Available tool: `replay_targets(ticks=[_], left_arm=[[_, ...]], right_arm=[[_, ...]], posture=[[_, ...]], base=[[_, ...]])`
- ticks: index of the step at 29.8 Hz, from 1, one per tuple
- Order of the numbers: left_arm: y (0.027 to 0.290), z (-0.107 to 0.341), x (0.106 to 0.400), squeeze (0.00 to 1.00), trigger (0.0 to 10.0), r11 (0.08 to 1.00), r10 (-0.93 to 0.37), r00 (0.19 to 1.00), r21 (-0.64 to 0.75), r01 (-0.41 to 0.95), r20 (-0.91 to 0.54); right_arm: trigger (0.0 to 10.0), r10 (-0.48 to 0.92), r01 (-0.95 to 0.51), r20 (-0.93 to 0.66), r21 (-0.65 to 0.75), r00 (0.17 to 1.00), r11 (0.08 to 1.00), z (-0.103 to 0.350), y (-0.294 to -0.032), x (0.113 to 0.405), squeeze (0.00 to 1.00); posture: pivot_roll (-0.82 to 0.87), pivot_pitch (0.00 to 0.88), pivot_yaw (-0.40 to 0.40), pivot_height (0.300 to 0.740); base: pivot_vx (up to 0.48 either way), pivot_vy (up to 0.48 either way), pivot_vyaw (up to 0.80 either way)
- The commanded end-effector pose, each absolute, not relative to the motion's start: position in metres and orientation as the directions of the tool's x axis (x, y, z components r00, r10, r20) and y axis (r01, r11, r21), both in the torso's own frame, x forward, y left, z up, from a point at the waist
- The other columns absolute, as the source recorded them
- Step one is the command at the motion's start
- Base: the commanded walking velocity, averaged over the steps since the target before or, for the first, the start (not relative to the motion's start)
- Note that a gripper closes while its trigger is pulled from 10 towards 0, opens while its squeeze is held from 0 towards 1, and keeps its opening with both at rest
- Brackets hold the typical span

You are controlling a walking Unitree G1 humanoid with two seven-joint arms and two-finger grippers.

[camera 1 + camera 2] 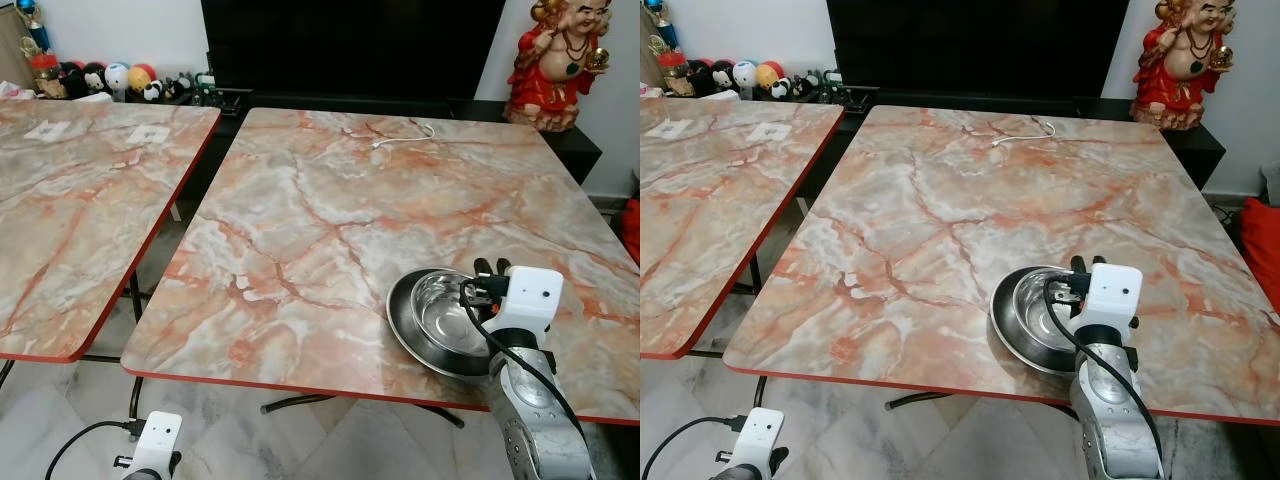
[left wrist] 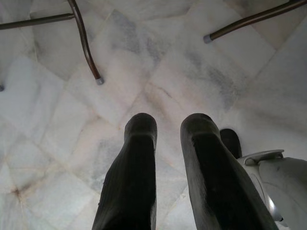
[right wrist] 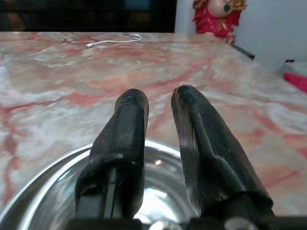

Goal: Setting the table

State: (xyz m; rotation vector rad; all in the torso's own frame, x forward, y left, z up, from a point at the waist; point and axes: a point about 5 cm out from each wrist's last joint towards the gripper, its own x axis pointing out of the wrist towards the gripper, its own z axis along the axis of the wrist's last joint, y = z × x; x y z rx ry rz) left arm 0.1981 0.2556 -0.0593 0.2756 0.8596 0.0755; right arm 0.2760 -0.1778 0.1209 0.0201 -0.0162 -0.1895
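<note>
The right gripper [image 1: 492,268] is in the lower right of the left eye view, just above a steel bowl [image 1: 447,312]. Its two black fingers [image 3: 129,143] stand a little apart, with a narrow gap between them, and they pinch nothing. The bowl sits inside a steel plate [image 1: 408,322], and both rest on the marble-pattern table [image 1: 330,220] near its front right edge. A white cable [image 1: 405,134] lies far back on the same table. A second table [image 1: 70,200] stands at the left of the frame. A red figurine [image 1: 558,62] is in the upper right. The left gripper [image 2: 165,139] hangs low over the tiled floor [image 2: 192,67], its fingers also slightly apart and holding nothing.
</note>
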Motion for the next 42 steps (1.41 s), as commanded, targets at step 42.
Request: replay_targets(ticks=[42], left_arm=[[0.249,-0.065,0.192,0.0,10.0,0.967,0.152,0.632,0.248,0.065,-0.76]], right_arm=[[10.0,-0.113,0.101,0.067,0.163,0.991,0.981,0.11,-0.149,0.277,0.0]], posture=[[0.11,0.0,-0.04,0.74]], base=[[0.0,0.48,0.08]])
